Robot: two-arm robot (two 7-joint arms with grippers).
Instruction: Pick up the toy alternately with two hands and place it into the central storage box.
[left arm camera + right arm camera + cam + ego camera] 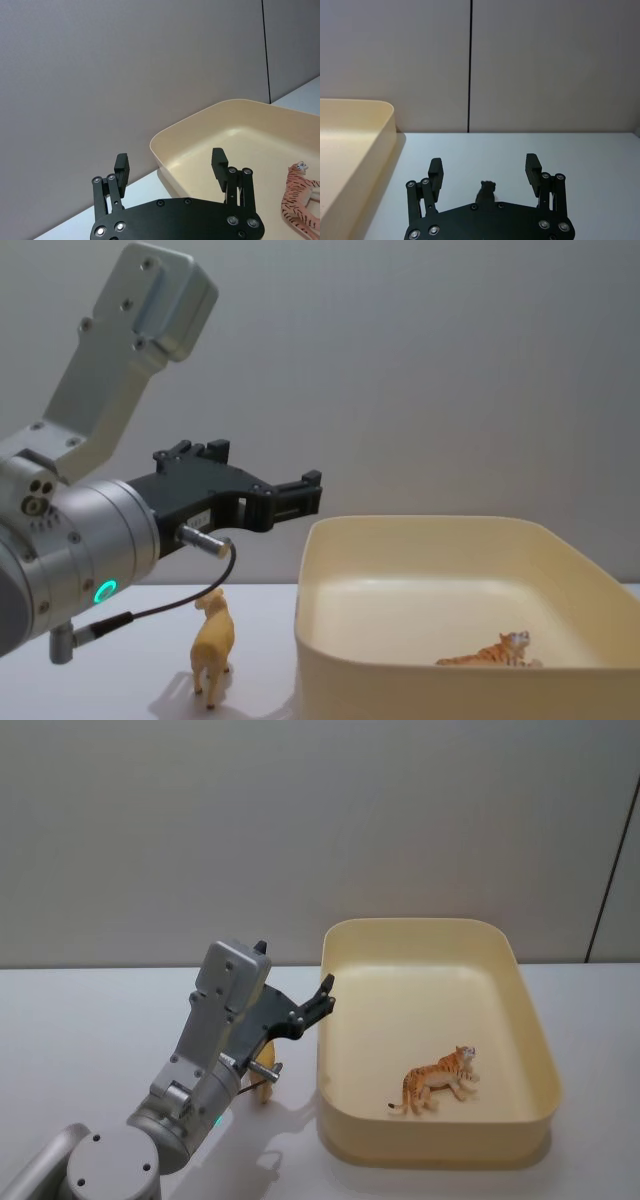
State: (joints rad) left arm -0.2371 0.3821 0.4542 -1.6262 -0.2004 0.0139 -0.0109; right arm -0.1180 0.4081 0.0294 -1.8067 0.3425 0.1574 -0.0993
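The cream storage box [412,924] stands right of centre, and an orange striped tiger toy [438,1079] lies on its floor. My left gripper [295,972] hovers open and empty above the table, just left of the box's left rim [186,121]. Under that arm a tan animal toy [213,643] stands upright on the table, beside the box's left wall [400,672]. The right wrist view has my right gripper [484,166] open over the table, with a small dark toy [487,189] on the table between its fingers and the box's wall [370,131] off to one side.
A plain grey wall runs behind the white table [80,1020]. A cable [170,608] loops from the left wrist above the tan toy. Open tabletop lies left of the box and beyond the right gripper [520,145].
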